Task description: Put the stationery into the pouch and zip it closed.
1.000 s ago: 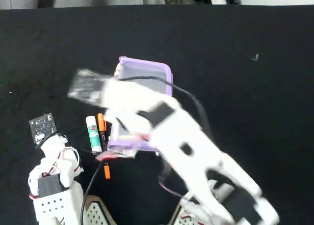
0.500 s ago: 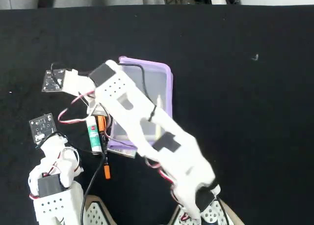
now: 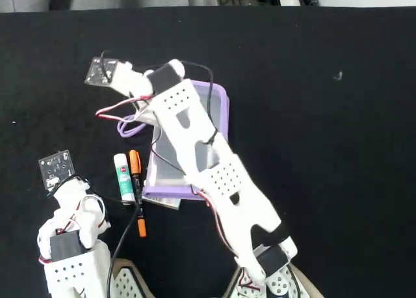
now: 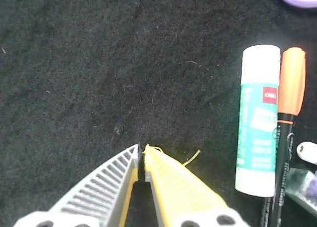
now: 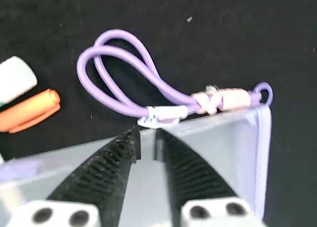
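A purple-edged clear pouch [image 3: 218, 109] lies mid-table under my right arm [image 3: 195, 148], which stretches over it. The purple cord loop [image 3: 130, 125] [image 5: 119, 73] lies on the cloth off the pouch's corner, tied to the white zipper pull [image 5: 158, 119]. My right gripper [image 5: 146, 137] hangs over the pouch's clear face [image 5: 208, 152]; its jaws are almost together and its tips stop just short of the pull. A white glue stick [image 3: 122, 177] [image 4: 257, 118] and an orange marker [image 3: 135, 171] [image 4: 290, 93] lie side by side left of the pouch. My left gripper [image 4: 141, 150] is shut over bare cloth beside the glue stick.
The table is covered in black cloth [image 3: 325, 148], with wide free room on its right and far sides. My left arm [image 3: 68, 226] stands at the near left corner. A black cable [image 3: 123, 239] runs past the marker's near end.
My right arm has swung from the pouch's near left side toward its far left corner. The purple cord loop now lies uncovered. My left arm has stayed still.
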`<state>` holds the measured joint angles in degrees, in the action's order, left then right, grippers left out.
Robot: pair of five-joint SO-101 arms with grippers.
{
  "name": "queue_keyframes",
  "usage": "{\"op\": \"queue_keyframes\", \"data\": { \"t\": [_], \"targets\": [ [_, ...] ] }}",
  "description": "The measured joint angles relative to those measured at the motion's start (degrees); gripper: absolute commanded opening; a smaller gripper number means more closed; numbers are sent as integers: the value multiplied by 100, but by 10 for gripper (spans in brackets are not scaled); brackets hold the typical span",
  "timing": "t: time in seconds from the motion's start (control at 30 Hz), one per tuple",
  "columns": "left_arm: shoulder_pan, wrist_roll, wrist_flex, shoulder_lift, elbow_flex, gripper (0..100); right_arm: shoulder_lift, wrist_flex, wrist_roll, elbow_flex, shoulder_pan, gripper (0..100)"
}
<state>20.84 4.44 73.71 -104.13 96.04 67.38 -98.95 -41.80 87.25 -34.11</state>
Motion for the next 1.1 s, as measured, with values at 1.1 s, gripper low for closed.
{"op": "queue_keyframes", "data": {
  "t": [1.1],
  "targets": [
    [0,0,0,0,0,30,1354,404,-976,422,-378,184]
  ]
}}
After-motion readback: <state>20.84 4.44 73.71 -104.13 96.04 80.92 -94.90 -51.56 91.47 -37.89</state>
